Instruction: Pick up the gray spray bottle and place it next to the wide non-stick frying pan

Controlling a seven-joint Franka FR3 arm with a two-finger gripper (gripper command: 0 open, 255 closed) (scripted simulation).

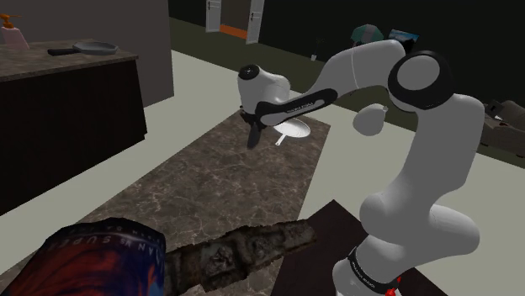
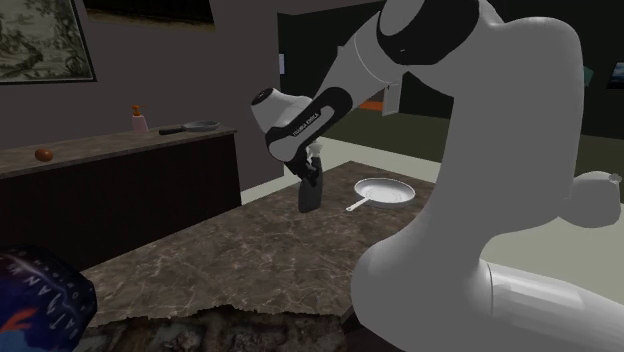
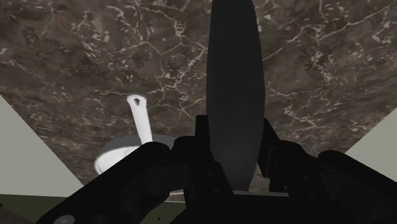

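Observation:
My black gripper (image 2: 305, 168) is shut on a dark grey spray bottle (image 2: 311, 190), clasping it near its top. The bottle (image 1: 254, 134) hangs a little tilted over the dark marble counter (image 1: 210, 185), its base close to the surface. In the wrist view the bottle (image 3: 233, 83) runs out long and dark from between my fingers (image 3: 149, 172). A white frying pan (image 2: 386, 190) lies on the counter just beyond the bottle on the second exterior view's right, handle (image 3: 140, 118) pointing toward the counter's middle. In the shoulder view the pan (image 1: 296, 129) peeks out behind the gripper (image 1: 251, 119).
A dark side counter (image 2: 120, 150) by the wall carries a dark pan (image 2: 195, 127), an orange-topped bottle (image 2: 139, 120) and a red fruit (image 2: 43, 154). A blue and red bag (image 1: 92, 256) lies at the marble counter's near end. My stand (image 1: 370, 269) sits at lower right.

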